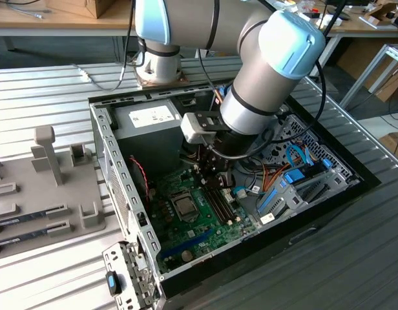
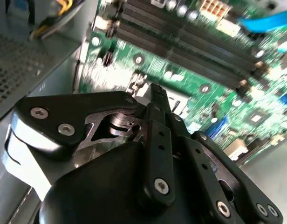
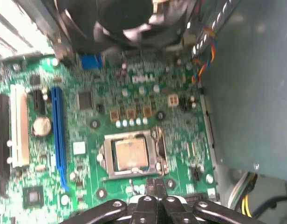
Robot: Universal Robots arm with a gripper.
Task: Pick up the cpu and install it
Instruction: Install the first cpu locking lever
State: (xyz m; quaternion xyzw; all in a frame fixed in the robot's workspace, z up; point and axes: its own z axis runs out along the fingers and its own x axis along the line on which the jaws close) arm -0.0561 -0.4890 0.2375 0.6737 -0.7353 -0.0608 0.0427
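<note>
The tool (image 3: pixel 155 196), fingers pressed together and holding nothing, is hovering just beside the cpu (image 3: pixel 130 153), which is sitting in its socket on the motherboard (image 3: pixel 87 126).

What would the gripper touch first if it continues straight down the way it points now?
Probably the green motherboard just beside the CPU socket; the gripper points at the socket's edge, though depth is unclear.

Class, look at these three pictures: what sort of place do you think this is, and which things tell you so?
Probably a robotics lab or workshop bench: a robot arm reaches into an open computer case on a ribbed metal table, above the green motherboard with its cpu.
</note>
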